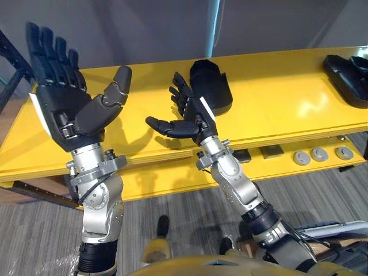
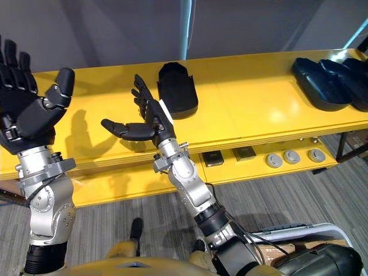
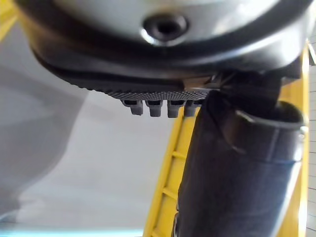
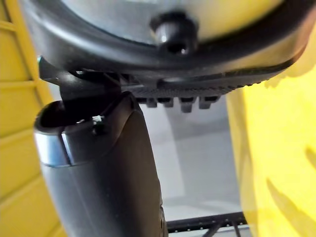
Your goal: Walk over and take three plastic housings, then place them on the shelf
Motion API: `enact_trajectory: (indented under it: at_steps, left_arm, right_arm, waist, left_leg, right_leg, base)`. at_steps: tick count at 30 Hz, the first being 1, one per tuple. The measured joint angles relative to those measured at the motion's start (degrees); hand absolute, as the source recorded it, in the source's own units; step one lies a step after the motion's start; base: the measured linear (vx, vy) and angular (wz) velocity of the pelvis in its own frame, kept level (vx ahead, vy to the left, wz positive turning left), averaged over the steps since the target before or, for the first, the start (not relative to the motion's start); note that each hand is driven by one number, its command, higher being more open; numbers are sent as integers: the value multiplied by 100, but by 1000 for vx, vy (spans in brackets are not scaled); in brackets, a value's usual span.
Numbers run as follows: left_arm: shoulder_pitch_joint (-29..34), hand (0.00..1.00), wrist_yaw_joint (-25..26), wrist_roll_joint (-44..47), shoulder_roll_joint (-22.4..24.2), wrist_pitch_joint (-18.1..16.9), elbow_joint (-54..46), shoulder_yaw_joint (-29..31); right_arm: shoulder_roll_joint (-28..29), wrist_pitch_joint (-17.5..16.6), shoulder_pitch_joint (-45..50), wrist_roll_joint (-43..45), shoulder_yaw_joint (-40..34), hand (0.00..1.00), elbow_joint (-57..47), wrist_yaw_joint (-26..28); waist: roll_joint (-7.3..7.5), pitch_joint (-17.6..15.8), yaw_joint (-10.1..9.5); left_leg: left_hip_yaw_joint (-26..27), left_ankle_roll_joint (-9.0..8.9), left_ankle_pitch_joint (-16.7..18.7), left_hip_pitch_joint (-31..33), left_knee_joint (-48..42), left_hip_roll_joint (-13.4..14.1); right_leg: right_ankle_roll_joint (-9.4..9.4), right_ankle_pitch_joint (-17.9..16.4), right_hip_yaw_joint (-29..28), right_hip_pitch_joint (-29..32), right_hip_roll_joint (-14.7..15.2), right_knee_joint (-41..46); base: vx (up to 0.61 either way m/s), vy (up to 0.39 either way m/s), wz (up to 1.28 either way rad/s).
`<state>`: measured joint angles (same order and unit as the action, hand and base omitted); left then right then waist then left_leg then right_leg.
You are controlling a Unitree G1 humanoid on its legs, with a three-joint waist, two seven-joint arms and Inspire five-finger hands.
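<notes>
Currently both hands are released, fingers straight, holding nothing: the left robot hand (image 1: 66, 103) is raised over the yellow surface's (image 1: 276, 98) left end, the right robot hand (image 1: 187, 118) over its front edge. One plastic housing (image 1: 211, 85) lies mid-surface; a second housing (image 2: 315, 83) and third housing (image 2: 352, 80) lie at its right end.

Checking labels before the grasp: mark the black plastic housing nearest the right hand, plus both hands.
black plastic housing (image 1: 211, 86), left eye view, middle of its upper surface.
right hand (image 1: 191, 119), left eye view, palm.
left hand (image 1: 60, 104), left eye view, palm.
</notes>
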<state>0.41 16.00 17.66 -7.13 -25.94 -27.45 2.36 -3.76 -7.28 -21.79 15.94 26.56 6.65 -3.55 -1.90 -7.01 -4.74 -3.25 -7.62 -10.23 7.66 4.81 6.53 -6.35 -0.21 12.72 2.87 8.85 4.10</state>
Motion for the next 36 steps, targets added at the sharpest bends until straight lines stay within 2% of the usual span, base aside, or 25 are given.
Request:
enact_trajectory:
  at_steps: [7,13,17,24,36]
  left_arm:
    - [9,100,-176,49,284,-38,-7,53]
    - [15,100,-297,99,466,7,-7,50]
    - [25,100,-362,98,520,140,0,38]
    - [256,100,-499,226,723,166,3,29]
    - [434,100,-596,225,783,262,26,-48]
  right_arm:
    - [298,314,-413,-249,31,100,560,-463]
    - [367,317,-444,-439,-255,100,626,-787]
    - [371,331,-449,-648,-286,100,626,-1041]
    - [513,371,-445,-878,-330,100,626,-1453]
    - [636,412,-421,-896,-358,100,626,-1691]
  waist:
    - [-1,-240,-67]
    - [12,-429,-137]
    - [14,-466,-127]
    - [-21,-523,-124]
    - [-24,-538,-123]
  left_leg:
    - [-52,-1,-1,77,-1,3]
    - [-60,55,-54,149,-4,-36]
    - [-44,51,-50,166,-4,-42]
    - [-28,44,-44,141,-3,-33]
    - [-11,44,-44,141,-2,-35]
  right_leg:
    - [11,-180,91,136,24,250]
    - [-43,-278,89,283,97,484]
    - [-38,-314,89,310,108,515]
    - [-31,-428,85,373,130,705]
    - [-19,-472,87,409,154,790]
  base:
    - [6,-21,6]
    - [39,-24,1]
    - [9,-5,-1]
    - [0,0,0]
    - [0,0,0]
